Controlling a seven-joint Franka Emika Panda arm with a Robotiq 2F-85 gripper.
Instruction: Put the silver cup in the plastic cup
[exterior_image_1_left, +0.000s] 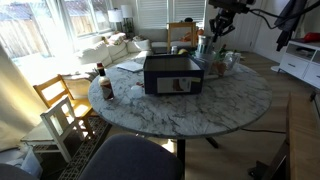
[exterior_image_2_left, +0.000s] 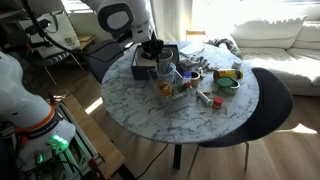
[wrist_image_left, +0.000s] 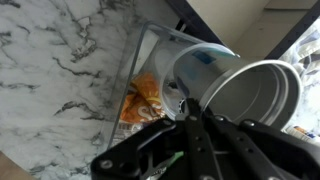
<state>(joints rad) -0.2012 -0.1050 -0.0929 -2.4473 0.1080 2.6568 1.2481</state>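
In the wrist view the silver cup (wrist_image_left: 252, 98) shows its wide round mouth and grey inside, just past my fingertips. My gripper (wrist_image_left: 190, 118) is shut, with its fingers pinched at the cup's near rim. A clear plastic bin (wrist_image_left: 160, 62) stands right beside the silver cup on the marble table; an orange packet shows through it. In both exterior views my gripper (exterior_image_1_left: 207, 38) (exterior_image_2_left: 158, 58) hangs over the cluster of things at the table's middle, with the silver cup (exterior_image_2_left: 165, 71) under it. Whether the silver cup rests on anything cannot be told.
A black box (exterior_image_1_left: 170, 73) stands on the round marble table (exterior_image_1_left: 215, 105). A dark red-capped bottle (exterior_image_1_left: 105, 86) stands near the table's edge. Small items and a green bowl (exterior_image_2_left: 228, 80) lie around. A blue-grey chair (exterior_image_1_left: 125, 160) and wooden chairs (exterior_image_1_left: 60, 105) ring the table.
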